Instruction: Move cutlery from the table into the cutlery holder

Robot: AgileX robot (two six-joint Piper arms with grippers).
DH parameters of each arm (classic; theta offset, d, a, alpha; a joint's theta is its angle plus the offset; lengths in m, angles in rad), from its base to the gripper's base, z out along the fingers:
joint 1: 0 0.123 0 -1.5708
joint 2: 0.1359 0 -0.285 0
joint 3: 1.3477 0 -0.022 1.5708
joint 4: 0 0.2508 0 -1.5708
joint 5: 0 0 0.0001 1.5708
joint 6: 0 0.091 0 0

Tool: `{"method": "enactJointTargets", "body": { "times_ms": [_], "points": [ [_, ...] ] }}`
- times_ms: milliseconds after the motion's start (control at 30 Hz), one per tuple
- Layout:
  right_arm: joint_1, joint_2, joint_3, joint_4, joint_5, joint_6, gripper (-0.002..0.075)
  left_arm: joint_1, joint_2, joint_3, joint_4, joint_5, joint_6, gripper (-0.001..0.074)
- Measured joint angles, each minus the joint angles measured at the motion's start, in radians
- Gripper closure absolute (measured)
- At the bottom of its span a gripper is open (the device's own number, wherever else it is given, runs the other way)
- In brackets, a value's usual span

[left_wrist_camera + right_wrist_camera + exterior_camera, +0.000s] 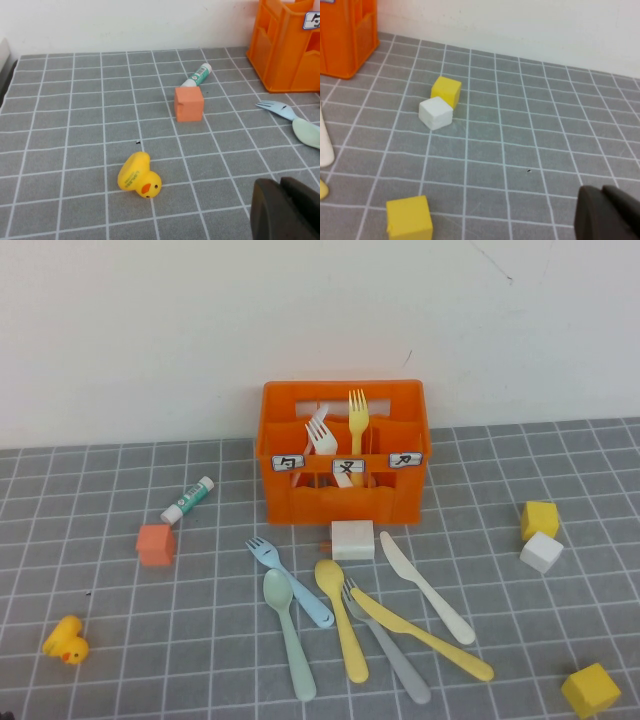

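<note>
The orange cutlery holder (343,490) stands at the back of the tiled table (120,600). A yellow fork (357,418) and a white fork (321,435) stand in it. In front lie a blue fork (290,580), a mint spoon (288,632), a yellow spoon (343,630), a grey fork (388,645), a yellow knife (425,635) and a white knife (425,585). Neither gripper shows in the high view. My left gripper (280,183) is shut and empty, over the table's left side, with the blue fork (277,109) ahead. My right gripper (601,190) is shut and empty over the right side.
A white block (352,539) sits right before the holder. An orange cube (155,544), a white-and-green tube (188,499) and a yellow duck (66,640) lie on the left. Two yellow cubes (539,519) (590,689) and a white cube (541,552) lie on the right.
</note>
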Motion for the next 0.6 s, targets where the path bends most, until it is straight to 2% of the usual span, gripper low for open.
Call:
{"method": "enactJointTargets", "body": {
  "times_ms": [600],
  "points": [
    [0.0,0.0,-0.002,-0.021,0.002,0.032,0.0727,0.0,0.0,0.0,0.0,0.0,-0.002,0.0735]
  ]
}}
